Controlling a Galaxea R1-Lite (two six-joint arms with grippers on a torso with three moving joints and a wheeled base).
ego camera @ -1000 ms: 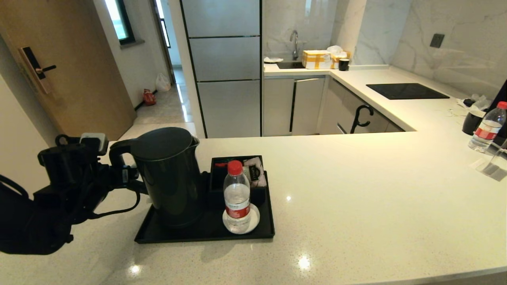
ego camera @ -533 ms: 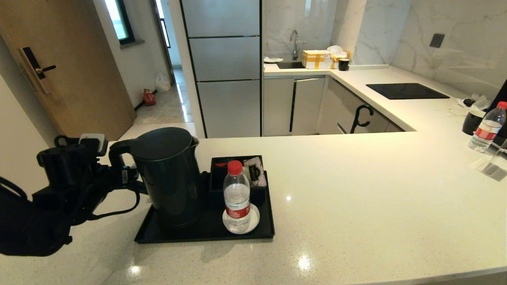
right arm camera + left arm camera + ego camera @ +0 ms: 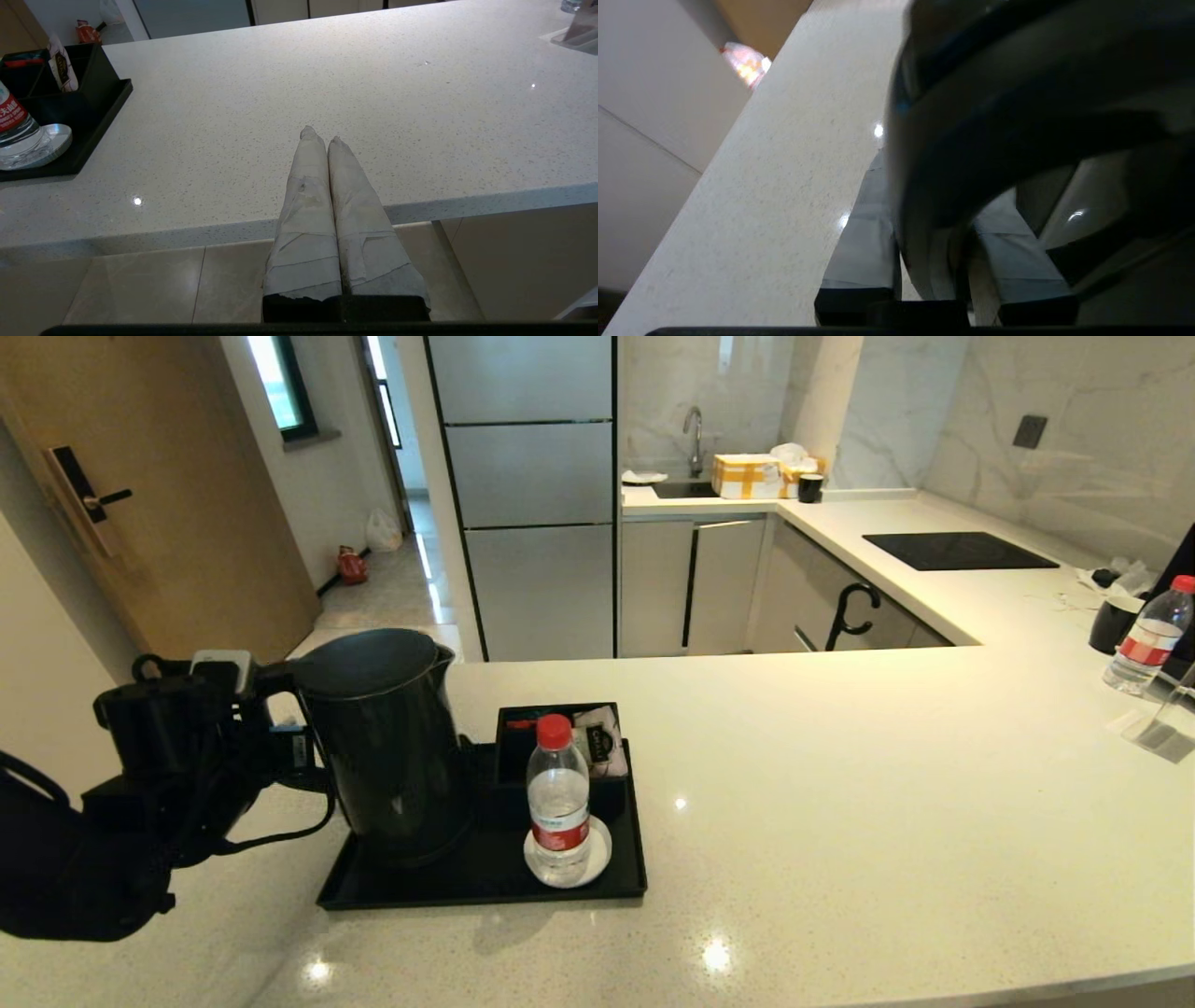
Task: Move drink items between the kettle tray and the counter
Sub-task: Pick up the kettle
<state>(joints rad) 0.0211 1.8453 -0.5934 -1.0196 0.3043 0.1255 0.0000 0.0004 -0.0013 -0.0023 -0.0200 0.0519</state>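
The left end effector is clamped on the loop handle of the black kettle, its taped fingers on either side of the handle, and the kettle leans over the left part of the kettle tray on the worktop. The red-capped water bottle stands upright on the white coaster in the tray, with the tea sachet in the divided box behind it. The right end effector hangs off the worktop's near edge, its 2 fingers pressed together on nothing.

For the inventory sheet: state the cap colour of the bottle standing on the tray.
Red. The bottle cap shows best in the head view.
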